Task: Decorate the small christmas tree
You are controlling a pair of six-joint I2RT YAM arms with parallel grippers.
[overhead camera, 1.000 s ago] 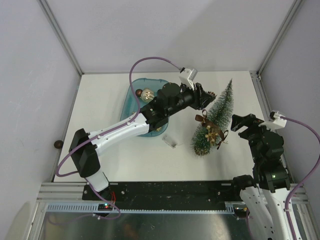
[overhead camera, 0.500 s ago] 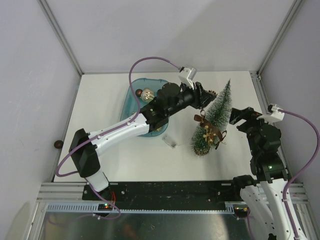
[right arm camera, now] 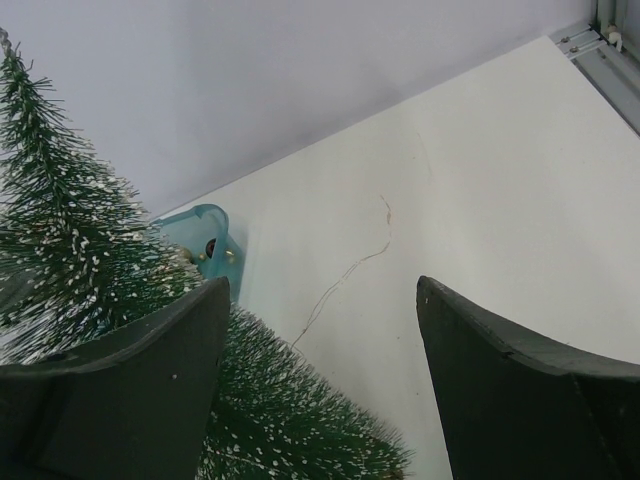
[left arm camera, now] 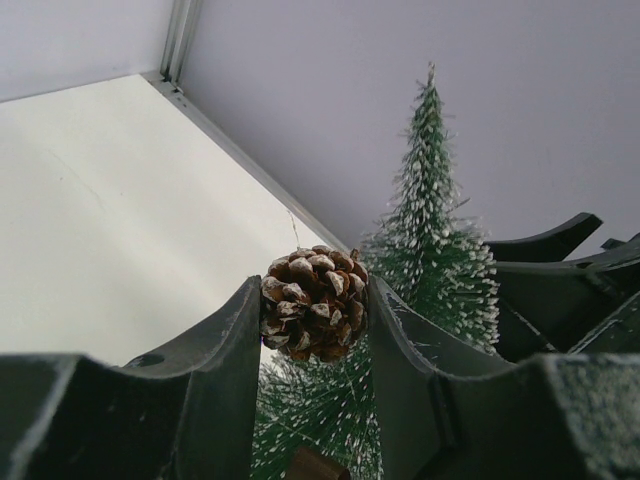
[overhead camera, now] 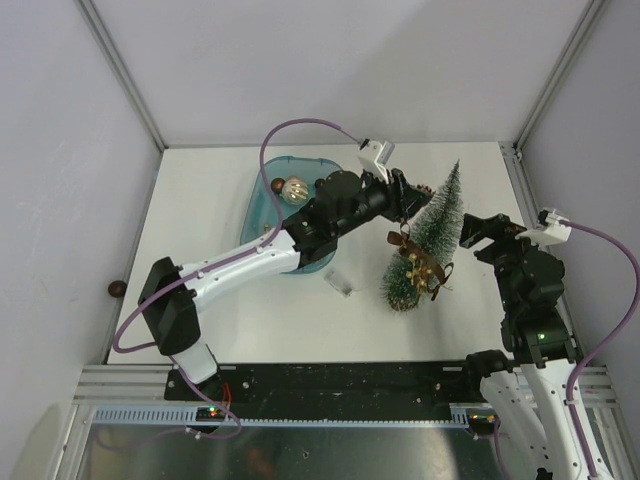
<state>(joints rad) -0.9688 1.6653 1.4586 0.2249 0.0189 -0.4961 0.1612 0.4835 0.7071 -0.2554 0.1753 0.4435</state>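
While the teal tray [overhead camera: 258, 222] sits left, we see the left gripper [overhead camera: 411, 196] clamped on a pinecone [left arm camera: 314, 303] just beside the small christmas tree [overhead camera: 432, 222], which stands right of centre on the white table [overhead camera: 220, 320] with gold-brown ornaments [overhead camera: 421, 263] low on it, and the right gripper [overhead camera: 480, 231] gaping, empty, just right of it.

You'll see the small christmas tree [overhead camera: 428, 235] is bristly, its dark green fibres frosted white. Just beside the tree, the pinecone [left arm camera: 315, 303] is rough, woody and scaly, and the left gripper [left arm camera: 316, 312] is matt dark plastic. The tray [overhead camera: 256, 215], well apart from the tree, is glossy translucent teal plastic.
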